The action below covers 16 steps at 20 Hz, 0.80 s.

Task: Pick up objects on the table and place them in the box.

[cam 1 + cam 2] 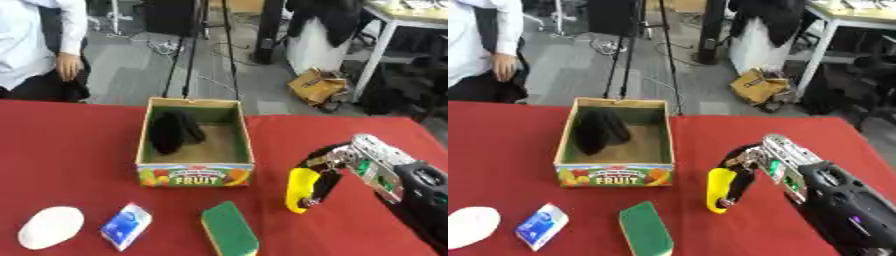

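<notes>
My right hand (328,172) comes in from the lower right with its fingers curled round a yellow cup-shaped object (300,189), which stands upright on the red table, to the right of the box. The open cardboard box (197,175), marked FRUIT on its front, stands at the table's middle with a black object (172,131) lying inside at its left. In front of the box lie a green sponge with a yellow edge (230,228), a blue and white packet (126,225) and a white oval object (51,227). No left hand shows in either view.
The red table (70,150) has open room left of the box and behind my right hand. A person sits beyond the far left edge. Tripod legs, a brown bag and a white table stand on the floor behind.
</notes>
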Each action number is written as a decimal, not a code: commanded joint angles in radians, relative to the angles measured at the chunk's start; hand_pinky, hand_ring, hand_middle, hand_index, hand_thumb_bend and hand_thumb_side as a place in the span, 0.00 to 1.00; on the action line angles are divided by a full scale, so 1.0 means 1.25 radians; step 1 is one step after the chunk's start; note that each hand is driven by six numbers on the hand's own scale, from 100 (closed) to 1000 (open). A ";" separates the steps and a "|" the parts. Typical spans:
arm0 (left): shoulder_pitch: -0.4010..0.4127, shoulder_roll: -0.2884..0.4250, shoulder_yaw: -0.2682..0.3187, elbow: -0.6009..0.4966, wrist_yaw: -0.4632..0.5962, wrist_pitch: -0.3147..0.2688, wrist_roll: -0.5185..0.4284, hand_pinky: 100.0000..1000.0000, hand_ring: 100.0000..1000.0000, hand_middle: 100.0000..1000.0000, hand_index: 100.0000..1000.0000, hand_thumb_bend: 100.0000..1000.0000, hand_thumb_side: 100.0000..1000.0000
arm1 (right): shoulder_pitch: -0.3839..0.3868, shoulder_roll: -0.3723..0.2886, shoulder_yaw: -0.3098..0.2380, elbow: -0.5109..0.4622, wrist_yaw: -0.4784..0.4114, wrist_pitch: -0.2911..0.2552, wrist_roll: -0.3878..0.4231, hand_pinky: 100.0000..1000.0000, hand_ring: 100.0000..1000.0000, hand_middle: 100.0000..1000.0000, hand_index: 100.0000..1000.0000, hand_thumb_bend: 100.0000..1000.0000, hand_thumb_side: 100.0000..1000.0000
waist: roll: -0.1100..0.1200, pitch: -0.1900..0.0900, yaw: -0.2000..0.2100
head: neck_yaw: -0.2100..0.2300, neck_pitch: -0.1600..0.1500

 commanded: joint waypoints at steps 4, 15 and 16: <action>-0.010 0.019 0.009 -0.011 0.002 0.001 0.000 0.93 0.94 0.78 0.84 0.00 0.99 | -0.016 -0.013 -0.003 -0.007 -0.005 0.008 0.000 0.69 0.81 0.73 0.94 0.32 0.44 | 0.004 -0.016 0.000 | 0.001 -0.007; -0.009 0.021 0.009 -0.011 0.003 0.000 0.000 0.93 0.94 0.78 0.84 0.00 0.99 | -0.024 -0.013 -0.007 -0.015 -0.007 0.019 0.000 0.69 0.79 0.69 0.91 0.27 0.46 | 0.004 -0.019 -0.003 | 0.001 -0.006; -0.009 0.021 0.009 -0.011 0.004 0.000 0.000 0.93 0.94 0.78 0.84 0.00 0.99 | -0.025 -0.013 -0.008 -0.017 -0.007 0.020 0.000 0.69 0.79 0.69 0.91 0.27 0.47 | 0.004 -0.020 -0.003 | 0.001 -0.006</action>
